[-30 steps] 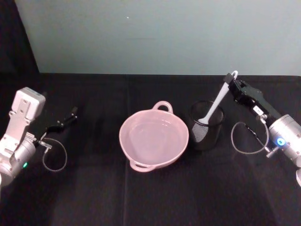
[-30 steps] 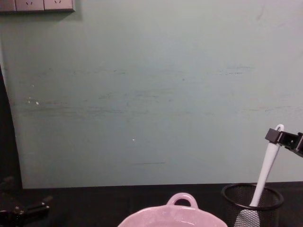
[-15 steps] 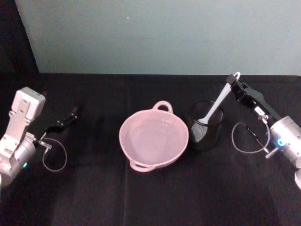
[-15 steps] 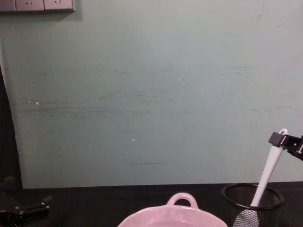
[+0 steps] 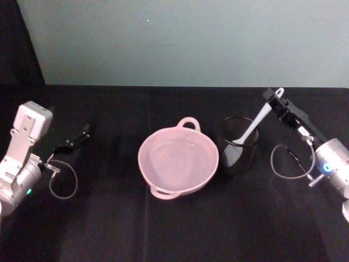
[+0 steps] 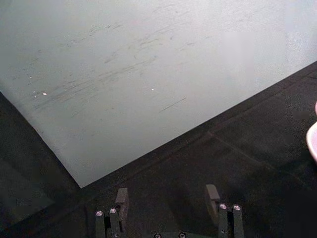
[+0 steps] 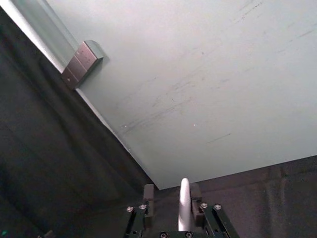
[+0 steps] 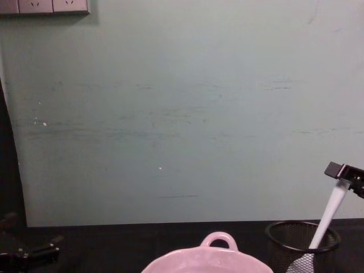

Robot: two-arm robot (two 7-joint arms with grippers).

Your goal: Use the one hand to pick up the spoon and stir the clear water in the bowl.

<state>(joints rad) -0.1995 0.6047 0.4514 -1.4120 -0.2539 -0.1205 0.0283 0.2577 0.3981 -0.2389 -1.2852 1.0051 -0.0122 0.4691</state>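
Black table, right claw opening around spoon handle, left claw apart.

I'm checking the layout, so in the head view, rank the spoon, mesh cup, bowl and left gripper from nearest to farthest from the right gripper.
1. Spoon: its handle top sits between the fingers of the right gripper.
2. Mesh cup: just left of that gripper and nearer the robot.
3. Bowl: table centre.
4. Left gripper: far left.

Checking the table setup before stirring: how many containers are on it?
2. The pink bowl sits at the table's centre; the black mesh cup stands just to its right, holding the spoon that the right gripper is letting go of.
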